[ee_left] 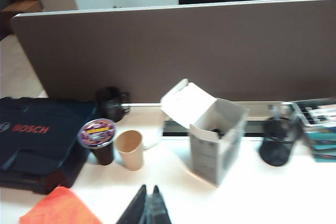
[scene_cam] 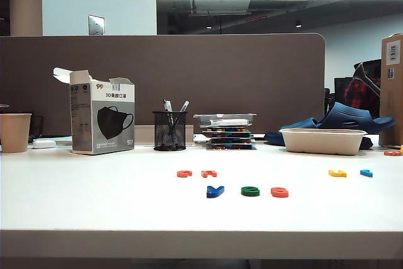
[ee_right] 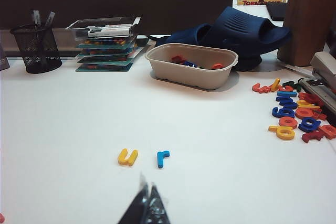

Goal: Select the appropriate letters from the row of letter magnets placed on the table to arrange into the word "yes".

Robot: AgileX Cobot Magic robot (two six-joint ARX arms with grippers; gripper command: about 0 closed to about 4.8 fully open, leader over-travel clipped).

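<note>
On the white table point(scene_cam: 94, 200), the front row holds a dark blue Y point(scene_cam: 215, 191), a green E point(scene_cam: 250, 191) and an orange-red S point(scene_cam: 279, 192), side by side. Behind them lie two orange-red letters point(scene_cam: 196, 173), and to the right a yellow letter point(scene_cam: 337, 173) and a light blue one point(scene_cam: 366, 172). Neither gripper shows in the exterior view. My left gripper point(ee_left: 149, 190) is shut and empty, above the table's left end, away from the letters. My right gripper point(ee_right: 148, 184) is shut and empty, just short of the yellow letter point(ee_right: 127, 157) and the light blue letter point(ee_right: 163, 158).
Along the back stand a paper cup point(scene_cam: 14, 132), a mask box point(scene_cam: 102, 118), a mesh pen holder point(scene_cam: 169, 130), stacked trays point(scene_cam: 225, 130) and a beige bowl point(scene_cam: 322, 140). A Bosch case point(ee_left: 37, 145) and an orange cloth point(ee_left: 58, 208) lie at the left. Several spare letters point(ee_right: 296, 114) lie at the right.
</note>
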